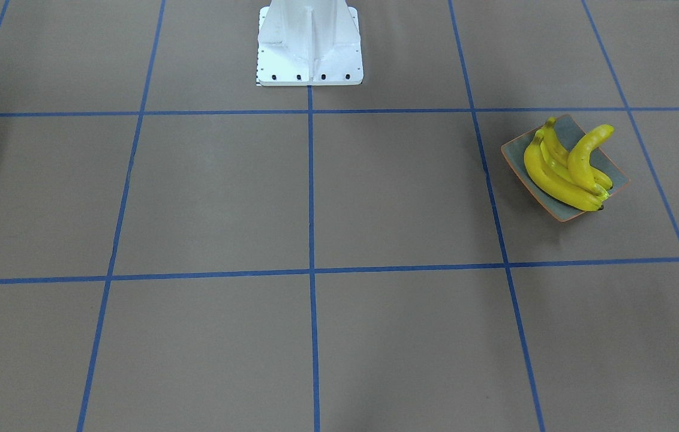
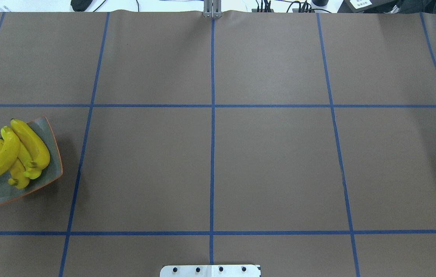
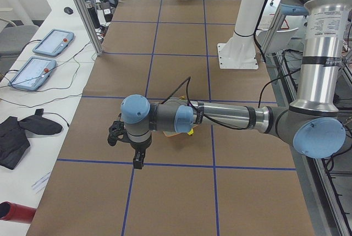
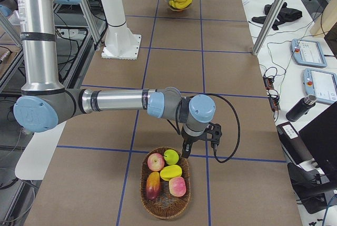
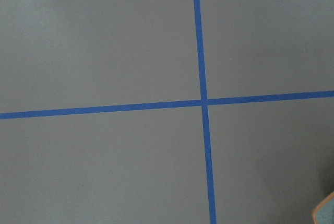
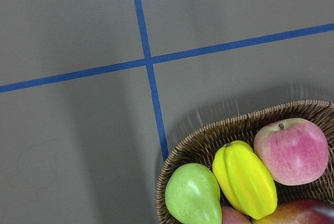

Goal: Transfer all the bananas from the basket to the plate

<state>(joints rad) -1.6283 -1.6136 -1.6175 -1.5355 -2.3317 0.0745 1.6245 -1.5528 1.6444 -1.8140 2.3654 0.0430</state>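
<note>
Several yellow bananas (image 1: 561, 171) lie piled on the grey-green plate (image 1: 561, 215) with an orange rim; one leans up over its edge. They also show in the overhead view (image 2: 17, 154) on the plate (image 2: 48, 130) at the far left. The wicker basket (image 4: 142, 184) holds apples, a green pear and a yellow fruit; I see no bananas in it. My left gripper (image 3: 137, 160) hangs beside the plate, my right gripper (image 4: 185, 149) just beyond the basket's rim (image 6: 219, 127). Both are open.
Brown table with blue tape grid lines. The white robot base (image 1: 309, 45) stands at mid table edge. A corner of the plate (image 5: 326, 211) shows in the left wrist view. Tablets, cables and a red cylinder (image 3: 14, 212) lie on side benches.
</note>
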